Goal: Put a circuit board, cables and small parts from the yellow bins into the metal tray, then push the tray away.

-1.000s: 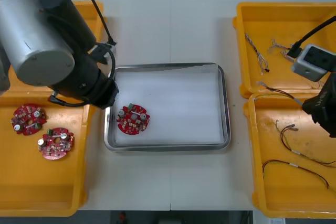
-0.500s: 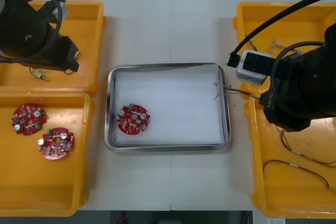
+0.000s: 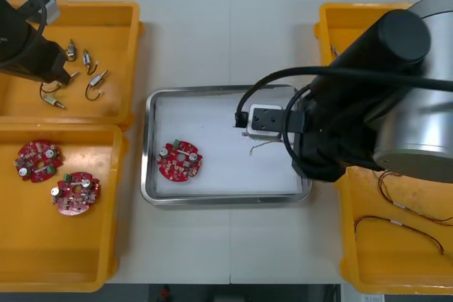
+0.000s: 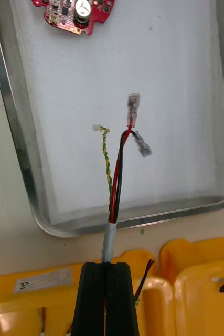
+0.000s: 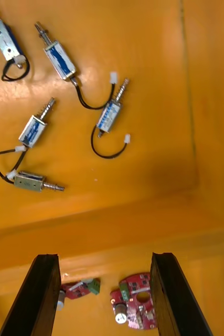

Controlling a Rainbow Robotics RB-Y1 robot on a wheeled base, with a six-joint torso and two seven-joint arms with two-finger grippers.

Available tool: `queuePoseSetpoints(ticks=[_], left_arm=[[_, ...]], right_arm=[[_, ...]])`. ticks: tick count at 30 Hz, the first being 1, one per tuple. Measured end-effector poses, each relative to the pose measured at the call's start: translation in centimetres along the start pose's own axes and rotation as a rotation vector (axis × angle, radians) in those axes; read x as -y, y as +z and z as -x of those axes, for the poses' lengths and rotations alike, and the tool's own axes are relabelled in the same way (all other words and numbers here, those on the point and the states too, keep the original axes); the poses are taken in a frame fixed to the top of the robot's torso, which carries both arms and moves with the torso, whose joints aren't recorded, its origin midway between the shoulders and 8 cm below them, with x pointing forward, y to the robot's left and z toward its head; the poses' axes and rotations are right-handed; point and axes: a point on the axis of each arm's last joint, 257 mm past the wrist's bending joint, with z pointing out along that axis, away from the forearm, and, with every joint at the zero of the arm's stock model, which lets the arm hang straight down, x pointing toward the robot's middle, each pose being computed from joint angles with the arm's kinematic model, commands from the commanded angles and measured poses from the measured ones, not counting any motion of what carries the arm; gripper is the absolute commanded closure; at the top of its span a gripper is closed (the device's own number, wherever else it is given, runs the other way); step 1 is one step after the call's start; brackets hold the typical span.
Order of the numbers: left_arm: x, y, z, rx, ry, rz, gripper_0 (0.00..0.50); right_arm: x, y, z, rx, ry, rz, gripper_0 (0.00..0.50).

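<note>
Right gripper point(image 4: 105, 266), jaws clamped on cable point(image 4: 117, 178) by tray point(image 4: 17, 142) rim, may drop it overhanging; left gripper point(image 5: 104, 257), jaws apart, over bin point(image 5: 153, 47).

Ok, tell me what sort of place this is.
Likely an electronics kitting bench: yellow bins sort round red circuit boards, small metal parts and cables. The right claw holds a cable over a metal tray; the left claw hangs open over the parts bin.
</note>
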Motion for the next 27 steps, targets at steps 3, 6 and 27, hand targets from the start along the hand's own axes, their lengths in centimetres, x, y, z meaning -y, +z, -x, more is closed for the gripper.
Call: queuePoseSetpoints(ticks=[3, 6, 27], left_arm=[[-0.9, 0.6, 1.3, 0.03, -0.04, -0.01, 0.0], [-2.3, 1.3, 2.7, 0.057, -0.045, -0.017, 0.0], [-9.4, 5.4, 7.4, 0.172, 0.012, 0.068, 0.0]], right_arm=[[0.0, 1.4, 1.3, 0.014, -0.041, -0.006, 0.5], [-0.2, 2.8, 3.1, 0.048, -0.042, -0.012, 0.5], [-3.9, 13.2, 2.4, -0.033, -0.098, 0.026, 0.5]])
